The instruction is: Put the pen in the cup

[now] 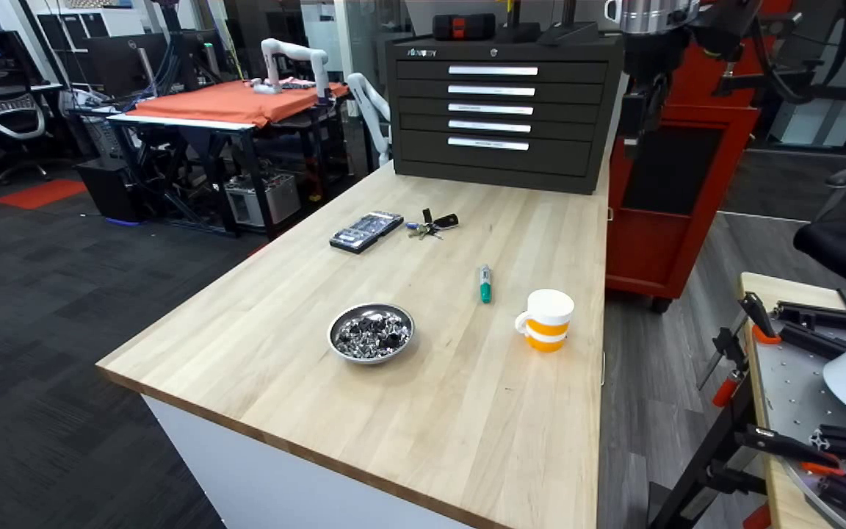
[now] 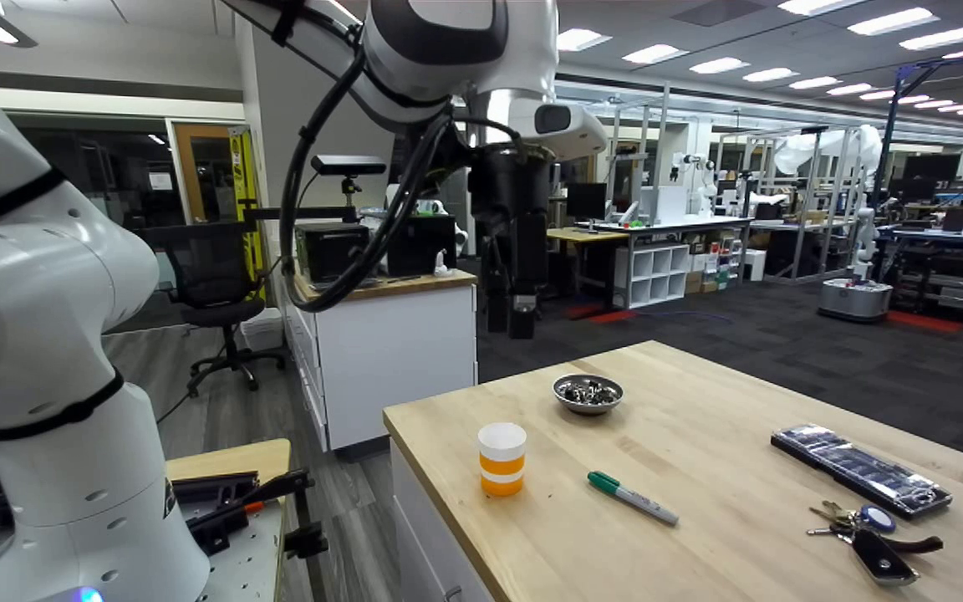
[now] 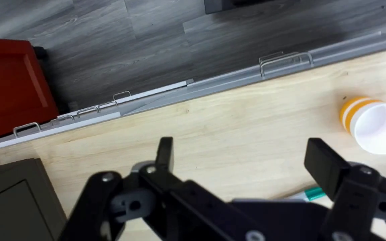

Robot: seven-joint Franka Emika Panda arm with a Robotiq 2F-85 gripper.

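Tabletop [image 1: 467, 404]: pen [image 2: 634, 498] lower than tool [image 3: 240, 154], apart.

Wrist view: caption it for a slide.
Open gripper seen against the table, with the pen partly hidden behind it and the cup at right.

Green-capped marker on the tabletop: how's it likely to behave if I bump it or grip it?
The green-capped marker looks round and lies on its side on the flat wooden tabletop, so a bump would probably roll it. Slim, straight and seemingly plastic, it should feel stiff in the grip and is likely light.
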